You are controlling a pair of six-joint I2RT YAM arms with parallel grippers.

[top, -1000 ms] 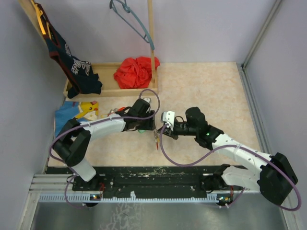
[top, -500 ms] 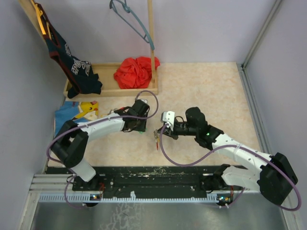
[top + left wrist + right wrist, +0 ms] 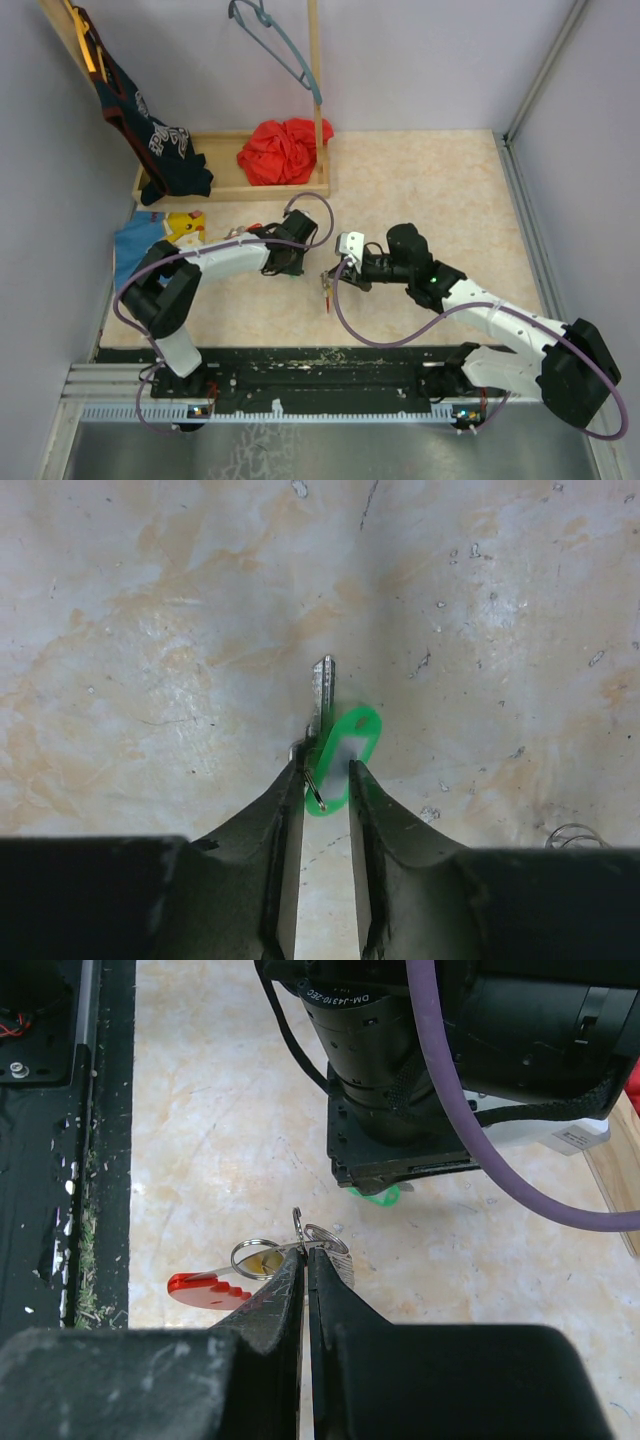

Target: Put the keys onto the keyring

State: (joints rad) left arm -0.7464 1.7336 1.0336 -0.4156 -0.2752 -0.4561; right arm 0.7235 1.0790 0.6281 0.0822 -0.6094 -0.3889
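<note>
A key with a green plastic tag (image 3: 345, 748) lies on the table, its metal blade (image 3: 321, 688) pointing away. My left gripper (image 3: 327, 772) is closing on that tag, one fingertip on each side. In the top view the left gripper (image 3: 290, 266) sits low on the table just left of the right one. My right gripper (image 3: 306, 1252) is shut on the keyring (image 3: 322, 1236), a cluster of metal rings held above the table. A red tag (image 3: 205, 1288) and a yellowish piece (image 3: 259, 1260) hang from it. The green tag (image 3: 376, 1195) shows beneath the left gripper's body.
A wooden tray (image 3: 225, 190) at the back holds a red cloth (image 3: 285, 150), and a dark shirt (image 3: 165, 150) hangs from a hanger. A blue cloth with a yellow cartoon (image 3: 165, 232) lies at the left. A hanger (image 3: 275, 45) hangs on the upright post. A thin wire ring (image 3: 575, 832) lies near.
My left gripper has shifted slightly left and its jaws have narrowed onto the green tag. The right arm has not moved.
</note>
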